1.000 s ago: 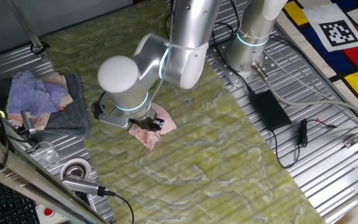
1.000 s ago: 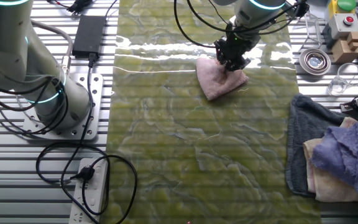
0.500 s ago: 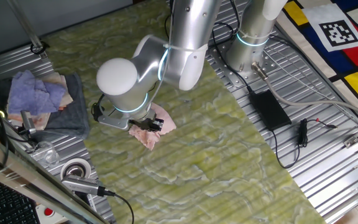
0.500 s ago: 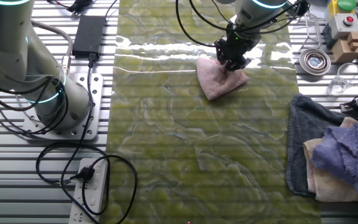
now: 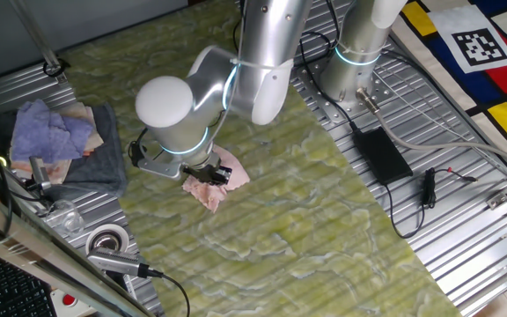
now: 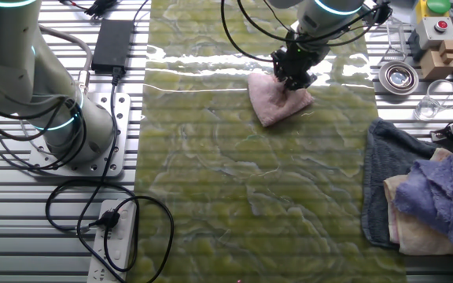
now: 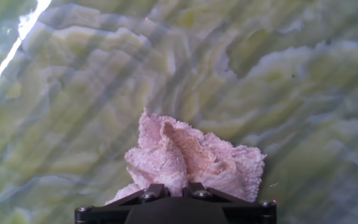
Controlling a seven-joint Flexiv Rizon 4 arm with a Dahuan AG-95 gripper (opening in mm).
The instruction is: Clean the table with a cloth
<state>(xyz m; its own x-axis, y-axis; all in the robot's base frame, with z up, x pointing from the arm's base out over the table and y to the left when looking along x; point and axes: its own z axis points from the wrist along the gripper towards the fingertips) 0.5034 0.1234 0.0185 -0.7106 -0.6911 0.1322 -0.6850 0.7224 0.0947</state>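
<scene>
Here the gripper (image 6: 293,76) is closed on the cloth (image 6: 274,99), pinching a raised fold.

The cloth lies on the table (image 6: 234,196), with the dark grey towel (image 6: 384,169) well apart from it.

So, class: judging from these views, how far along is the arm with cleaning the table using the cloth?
Done: the gripper is down on the small pale pink textured cloth, jaws shut on a bunched fold of it. In hand: the cloth lies pressed on the yellow-green marbled table near the middle of its length. Left: most of the long surface lies to either side of the cloth; whether any was wiped cannot be told.
</scene>
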